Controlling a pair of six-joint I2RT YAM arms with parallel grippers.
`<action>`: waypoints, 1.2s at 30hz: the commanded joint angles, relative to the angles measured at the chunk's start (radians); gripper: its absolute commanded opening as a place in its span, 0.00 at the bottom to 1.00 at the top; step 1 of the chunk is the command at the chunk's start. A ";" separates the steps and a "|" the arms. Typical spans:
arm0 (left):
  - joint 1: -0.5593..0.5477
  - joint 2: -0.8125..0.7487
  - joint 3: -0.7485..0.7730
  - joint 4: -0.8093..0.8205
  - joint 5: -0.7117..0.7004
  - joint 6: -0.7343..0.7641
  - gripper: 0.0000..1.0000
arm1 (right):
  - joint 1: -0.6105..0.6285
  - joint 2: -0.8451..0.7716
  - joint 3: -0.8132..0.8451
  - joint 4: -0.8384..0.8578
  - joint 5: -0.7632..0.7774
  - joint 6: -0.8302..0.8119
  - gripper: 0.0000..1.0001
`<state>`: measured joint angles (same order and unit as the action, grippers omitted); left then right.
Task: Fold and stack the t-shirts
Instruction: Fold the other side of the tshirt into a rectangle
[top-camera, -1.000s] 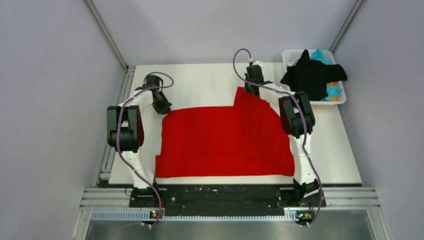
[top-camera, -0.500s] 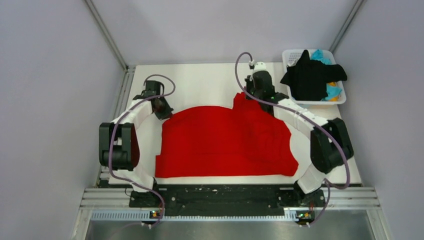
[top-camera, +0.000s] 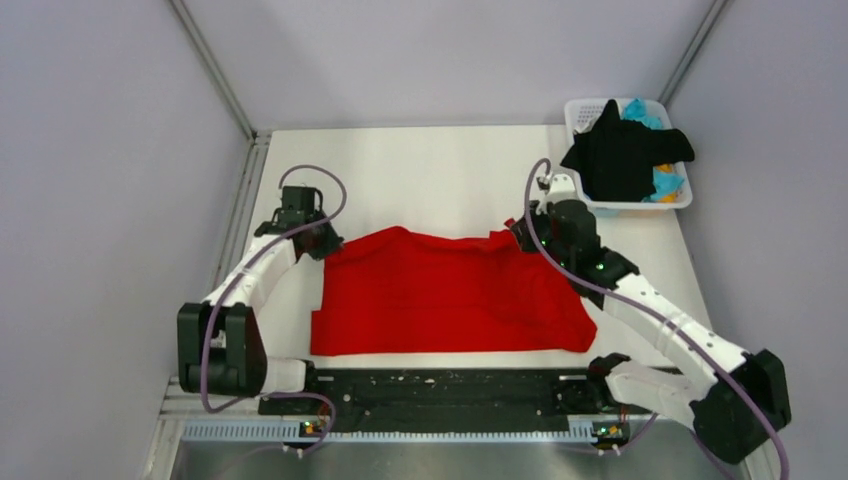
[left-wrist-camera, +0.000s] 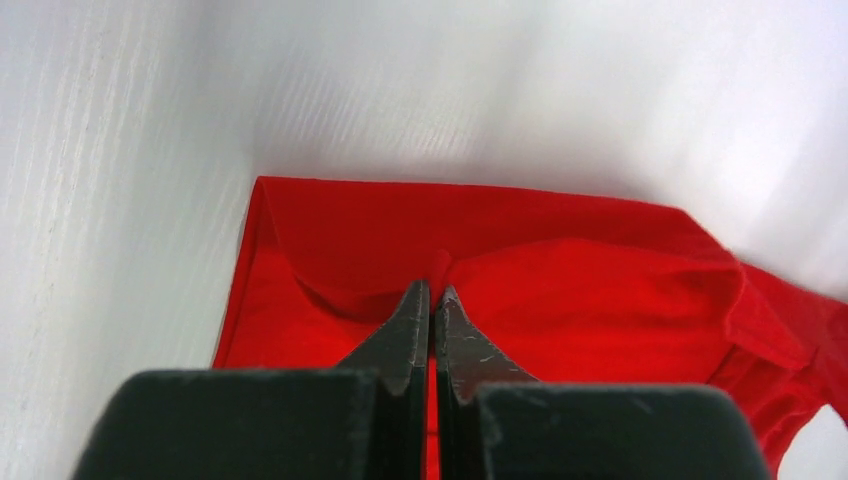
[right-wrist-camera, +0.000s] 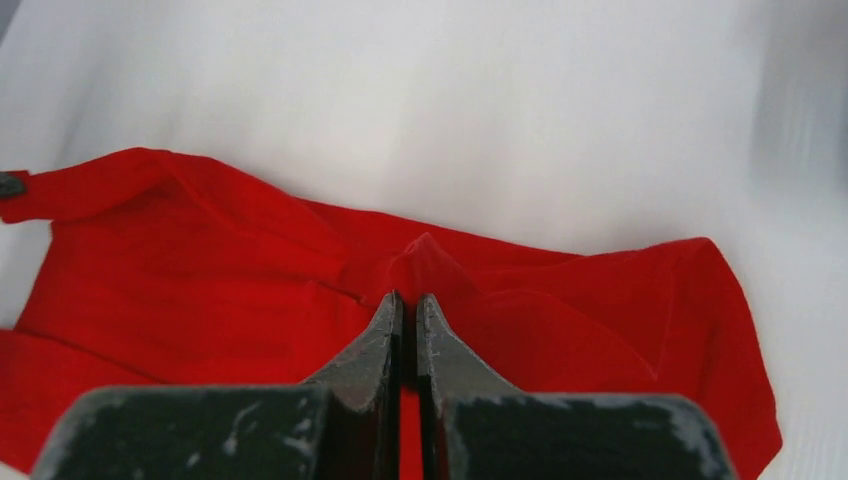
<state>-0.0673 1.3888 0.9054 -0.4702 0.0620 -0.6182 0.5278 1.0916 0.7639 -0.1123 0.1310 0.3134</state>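
Holding a black shirt (top-camera: 622, 158) and cyan cloth (top-camera: 640, 108), the basket (top-camera: 582, 108) sits at two o'clock, while the left gripper (left-wrist-camera: 432, 292) and the right gripper (right-wrist-camera: 408, 298) each pinch the red shirt (top-camera: 440, 295).

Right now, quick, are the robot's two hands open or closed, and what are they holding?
Left gripper: closed, pinching the red t-shirt.
Right gripper: closed, pinching the same red t-shirt.
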 joint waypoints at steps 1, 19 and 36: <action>-0.005 -0.091 -0.043 0.042 -0.009 -0.016 0.00 | 0.008 -0.131 -0.048 -0.026 -0.112 0.053 0.00; -0.012 -0.329 -0.234 0.039 -0.101 -0.116 0.00 | 0.008 -0.346 -0.218 -0.168 -0.172 0.141 0.00; -0.024 -0.473 -0.363 -0.135 -0.220 -0.214 0.40 | 0.008 -0.415 -0.282 -0.368 -0.222 0.223 0.20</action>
<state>-0.0814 1.0245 0.5701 -0.4938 -0.0525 -0.7692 0.5282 0.7395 0.4820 -0.3443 -0.0528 0.4850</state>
